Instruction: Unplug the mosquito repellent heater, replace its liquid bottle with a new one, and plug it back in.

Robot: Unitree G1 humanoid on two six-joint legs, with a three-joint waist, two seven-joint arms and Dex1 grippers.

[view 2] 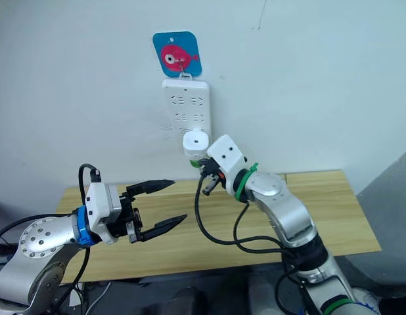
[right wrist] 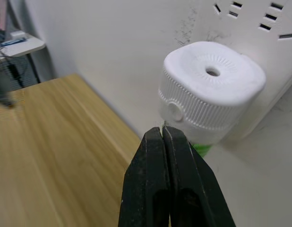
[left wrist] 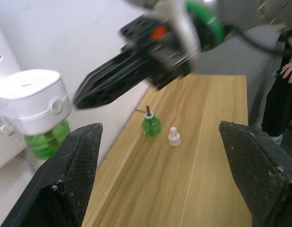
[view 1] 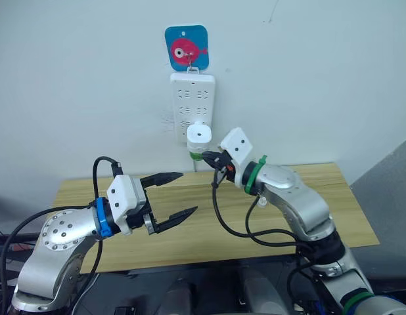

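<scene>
- The mosquito repellent heater [view 1: 199, 134] is plugged into the power strip [view 1: 192, 98] on the wall, a green bottle [left wrist: 44, 140] screwed in beneath it.
- It lies just ahead of the right end effector [view 1: 207, 157], whose fingers are pressed shut, empty.
- The left end effector [view 1: 180, 195] is held wide open, well apart below it.
- A bare-necked green bottle [left wrist: 150, 125] and loose cap [left wrist: 173, 136] stand on the tabletop [view 1: 321, 197].

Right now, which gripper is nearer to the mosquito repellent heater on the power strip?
The right. The right gripper has its shut tips just beside the heater. The left gripper hangs open, lower, well apart, above the table.
</scene>
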